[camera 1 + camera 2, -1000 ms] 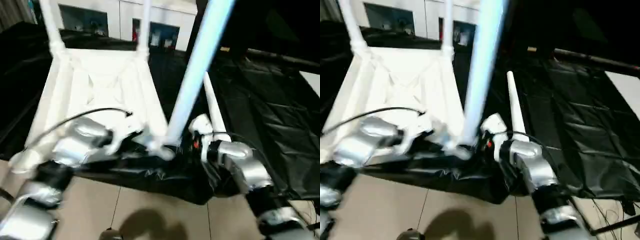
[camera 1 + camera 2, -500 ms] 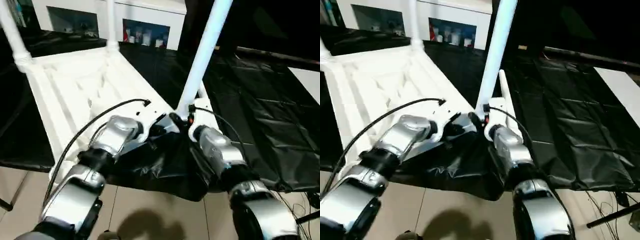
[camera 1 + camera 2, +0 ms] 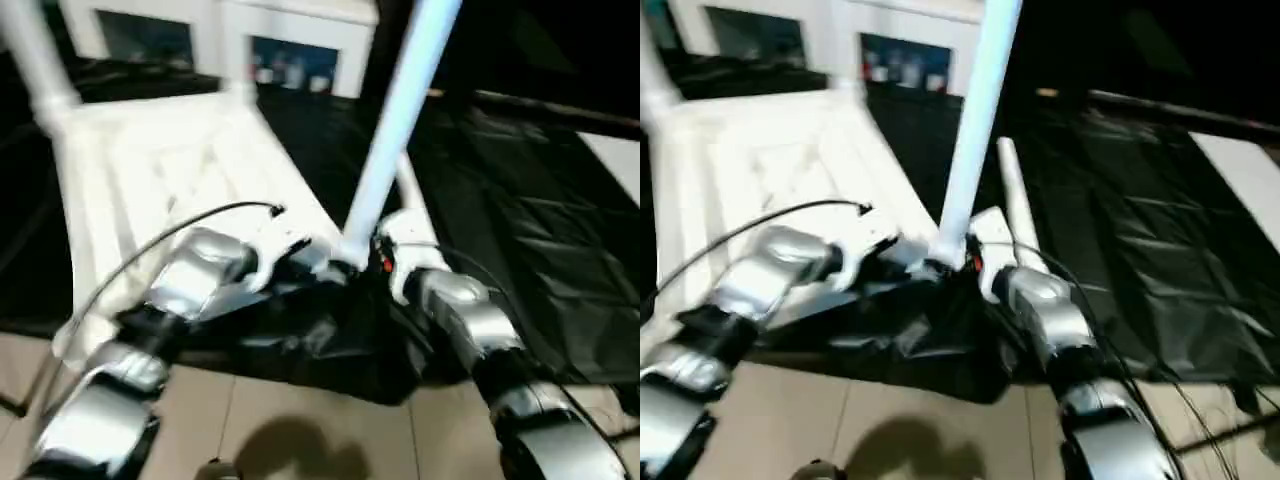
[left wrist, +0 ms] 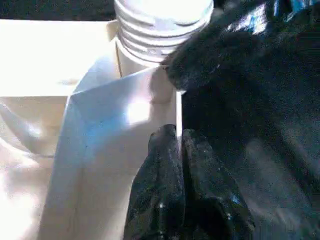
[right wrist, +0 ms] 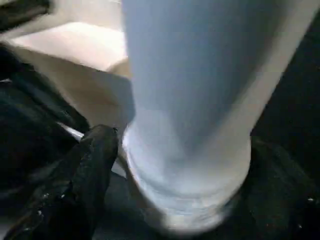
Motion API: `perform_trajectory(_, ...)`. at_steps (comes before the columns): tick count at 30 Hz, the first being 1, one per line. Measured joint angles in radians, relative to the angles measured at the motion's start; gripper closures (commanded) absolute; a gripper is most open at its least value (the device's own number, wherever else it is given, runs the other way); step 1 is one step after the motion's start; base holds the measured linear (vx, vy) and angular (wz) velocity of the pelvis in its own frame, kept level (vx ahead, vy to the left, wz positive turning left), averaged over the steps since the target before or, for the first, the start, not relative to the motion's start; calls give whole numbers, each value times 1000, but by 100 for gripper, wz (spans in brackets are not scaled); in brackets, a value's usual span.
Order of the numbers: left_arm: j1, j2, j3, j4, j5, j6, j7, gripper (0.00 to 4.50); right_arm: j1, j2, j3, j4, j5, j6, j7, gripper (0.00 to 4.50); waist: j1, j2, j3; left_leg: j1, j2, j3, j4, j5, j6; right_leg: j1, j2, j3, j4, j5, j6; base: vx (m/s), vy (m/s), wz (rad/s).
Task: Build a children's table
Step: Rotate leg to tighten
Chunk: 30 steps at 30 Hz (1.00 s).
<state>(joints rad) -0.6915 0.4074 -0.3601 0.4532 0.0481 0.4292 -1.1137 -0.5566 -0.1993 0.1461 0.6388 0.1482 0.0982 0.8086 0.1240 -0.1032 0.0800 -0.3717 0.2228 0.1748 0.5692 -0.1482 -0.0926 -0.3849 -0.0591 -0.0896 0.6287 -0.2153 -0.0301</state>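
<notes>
The upturned white plastic children's table lies on the black-sheeted counter, a pale-blue tube leg upright in its near corner. The left wrist view shows the left end effector pressed together at the rim; the right end effector straddles the leg's base, spread wider than a second ago.

Tabletop upside down on work table, left side. Legs stand at far corners and near-right corner. Loose leg just right. Cabinet behind.
</notes>
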Motion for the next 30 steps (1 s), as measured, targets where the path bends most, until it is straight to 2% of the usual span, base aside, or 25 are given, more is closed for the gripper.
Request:
perform_trajectory(4, 40, 63, -13, -57, -22, -46, -99, 450, 38, -49, 24, -72, 13, 8, 126, 75, 14, 0, 0, 0, 0, 1, 1, 0, 1, 0, 0, 1, 0, 0, 0, 0, 0, 0)
perform_trajectory(10, 72, 104, -19, -113, -53, -39, -172, 450, 60, -70, 60, -120, 26, 12, 215, 75, 20, 0, 0, 0, 0, 1, 0, 0, 0, 1, 0, 1, 2, 0, 1, 0, 0, 0)
perform_trajectory(14, 72, 103, -20, -113, -53, -40, -172, 450, 59, -70, 60, -119, 25, 19, 218, 75, 20, 0, 0, 0, 0, 0, 0, 0, 0, 1, 0, 1, 2, 1, 1, 0, 0, 0)
perform_trajectory(15, 72, 103, -20, -113, -53, -40, -173, 450, 59, -69, 60, -119, 25, 19, 219, 92, 19, 0, 0, 0, 0, 0, 0, 0, 0, 1, 0, 1, 2, 1, 1, 0, 0, 0)
perform_trajectory(17, 72, 103, -20, -113, -53, -40, -173, 450, 59, -66, 60, -119, 25, 19, 221, 92, 19, 0, 0, 0, 0, 0, 0, 0, 0, 1, 0, 1, 2, 1, 1, 0, 0, 0)
perform_trajectory(19, 72, 104, -20, -113, -53, -40, -173, 450, 60, -64, 60, -119, 25, 21, 224, 119, 19, 0, 0, 0, 0, 0, 0, 0, 0, 1, 0, 1, 2, 1, 1, 0, 0, 0)
perform_trajectory(23, 72, 103, -20, -112, -53, -40, -169, 450, 60, -59, 61, -119, 26, 23, 223, 135, 18, 0, 0, 0, 0, 0, 0, 0, 0, 1, 0, 1, 2, 1, 1, 0, 0, 0)
perform_trajectory(24, 72, 100, -18, -108, -52, -39, -164, 450, 60, -56, 60, -117, 26, 23, 214, 158, 18, 0, 0, 0, 0, 0, 0, 0, 0, 1, 0, 1, 2, 1, 1, 0, 0, 0)
perform_trajectory(30, 39, 18, 12, -19, -38, -13, -22, 450, 10, 9, 8, -3, 14, 18, 19, 177, 7, -1, 0, 2, 0, 0, 1, 0, 0, 1, 0, 1, 3, 4, 0, 0, 0, 0)
